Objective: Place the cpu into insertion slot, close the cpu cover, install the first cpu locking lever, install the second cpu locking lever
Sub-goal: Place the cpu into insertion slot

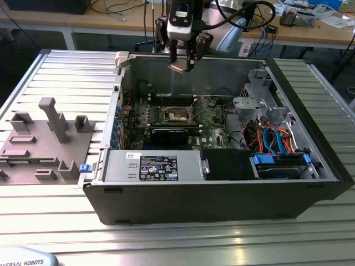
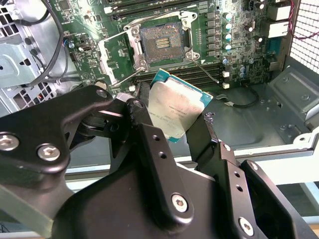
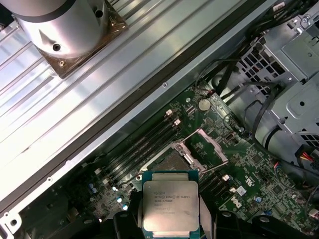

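Aloft, cpu (image 2: 175, 105) in pincer (image 2: 174, 123) over case (image 1: 222, 195) with insertion slot (image 2: 161, 43).

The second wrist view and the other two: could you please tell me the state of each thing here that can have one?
cpu: gripped, in the air above the board, not in the slot.
gripper: shut on the cpu.
insertion slot: empty and uncovered, contacts showing.
cpu cover: swung open beside the slot.
computer case: open, inside exposed.
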You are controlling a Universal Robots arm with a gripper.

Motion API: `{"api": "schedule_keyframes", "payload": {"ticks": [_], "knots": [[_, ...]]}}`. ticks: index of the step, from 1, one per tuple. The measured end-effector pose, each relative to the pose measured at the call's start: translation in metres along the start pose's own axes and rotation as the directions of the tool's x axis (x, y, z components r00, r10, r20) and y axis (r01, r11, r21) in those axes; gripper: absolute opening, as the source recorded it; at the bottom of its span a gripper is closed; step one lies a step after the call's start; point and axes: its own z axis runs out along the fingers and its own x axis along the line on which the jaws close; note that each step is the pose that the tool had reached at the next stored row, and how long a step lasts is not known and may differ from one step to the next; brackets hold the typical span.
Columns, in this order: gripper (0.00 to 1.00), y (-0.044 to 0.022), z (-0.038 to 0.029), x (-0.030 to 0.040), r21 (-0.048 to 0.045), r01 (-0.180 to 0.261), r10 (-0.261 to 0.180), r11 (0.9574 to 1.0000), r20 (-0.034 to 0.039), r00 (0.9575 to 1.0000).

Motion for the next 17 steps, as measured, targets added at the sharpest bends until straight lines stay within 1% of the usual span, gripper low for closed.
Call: {"api": "schedule_keyframes", "payload": {"ticks": [17], "knots": [[0.54,0.0,0.0,0.0,-0.0003,-0.016,0.016,0.9999,0.0014,0.9999]]}}
